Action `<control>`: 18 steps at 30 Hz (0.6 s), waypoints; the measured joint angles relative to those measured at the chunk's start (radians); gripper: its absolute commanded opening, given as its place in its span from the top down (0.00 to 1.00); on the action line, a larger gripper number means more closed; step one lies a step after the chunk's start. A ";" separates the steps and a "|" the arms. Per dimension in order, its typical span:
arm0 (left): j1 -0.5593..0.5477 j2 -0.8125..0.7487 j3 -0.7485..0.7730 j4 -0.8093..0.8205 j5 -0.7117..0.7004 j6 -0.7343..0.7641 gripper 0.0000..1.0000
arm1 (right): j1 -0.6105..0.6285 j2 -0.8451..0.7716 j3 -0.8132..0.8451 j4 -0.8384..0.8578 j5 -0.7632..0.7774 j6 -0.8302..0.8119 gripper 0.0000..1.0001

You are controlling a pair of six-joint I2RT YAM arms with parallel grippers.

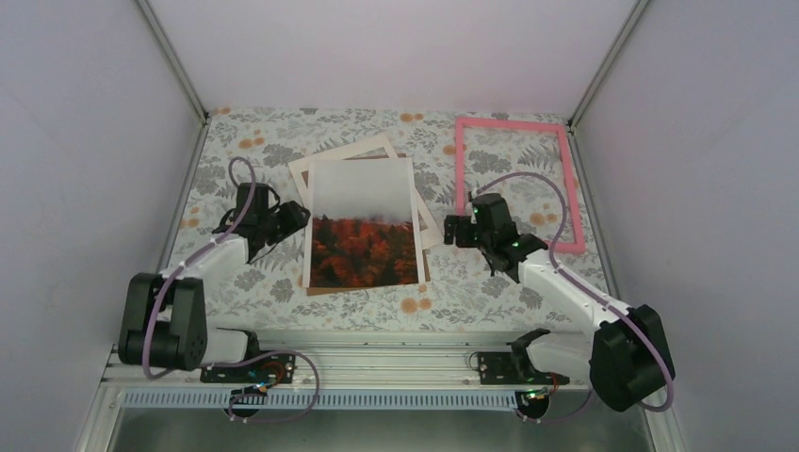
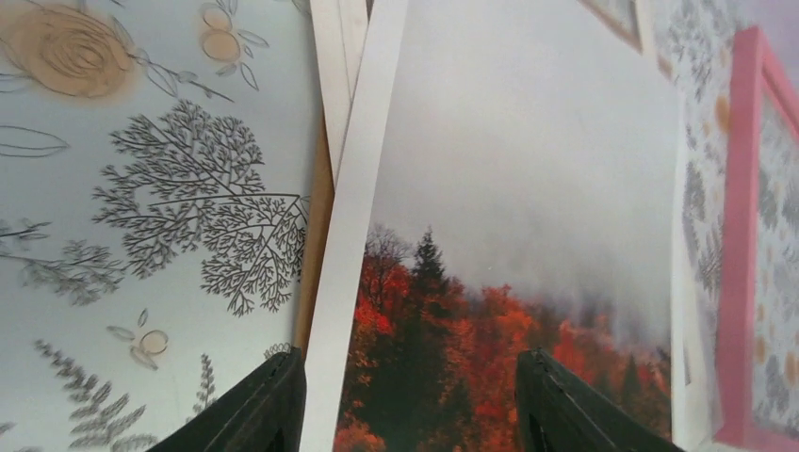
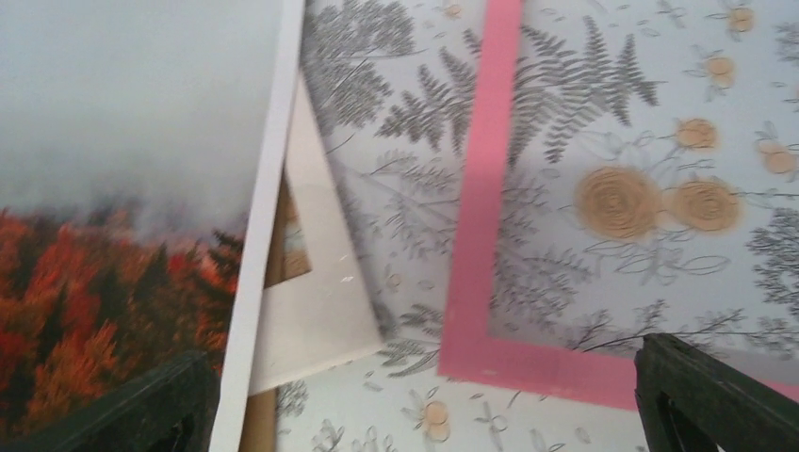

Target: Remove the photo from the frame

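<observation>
The photo (image 1: 363,221), red-orange trees under grey mist with a white border, lies flat on the table on top of a small pile. The empty pink frame (image 1: 513,122) lies apart at the back right. My left gripper (image 1: 300,215) hovers at the photo's left edge. Seen from the left wrist, it (image 2: 410,377) is open, its jaws straddling the white border and trees of the photo (image 2: 528,188) with nothing held. My right gripper (image 1: 452,231) is open and hangs between the photo (image 3: 113,169) and the frame (image 3: 481,235), touching neither.
Under the photo lie a cream mat board (image 1: 344,151), turned askew, and a brown backing board (image 1: 367,288) showing along the near edge. The floral tablecloth (image 1: 528,198) shows inside the frame. White walls enclose the table on three sides.
</observation>
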 measured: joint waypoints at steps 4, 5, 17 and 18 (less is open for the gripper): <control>0.000 -0.128 -0.002 -0.069 -0.050 0.019 0.20 | -0.100 0.001 0.017 0.000 -0.031 0.012 0.00; 0.000 -0.170 -0.003 -0.093 -0.066 0.023 0.16 | -0.131 -0.003 0.020 -0.001 -0.045 0.016 0.00; 0.000 -0.701 0.150 -0.434 -0.314 0.118 0.00 | -0.326 -0.374 0.118 -0.119 -0.054 0.008 0.00; 0.001 -0.738 0.166 -0.453 -0.332 0.127 0.00 | -0.326 -0.411 0.129 -0.121 -0.052 0.002 0.00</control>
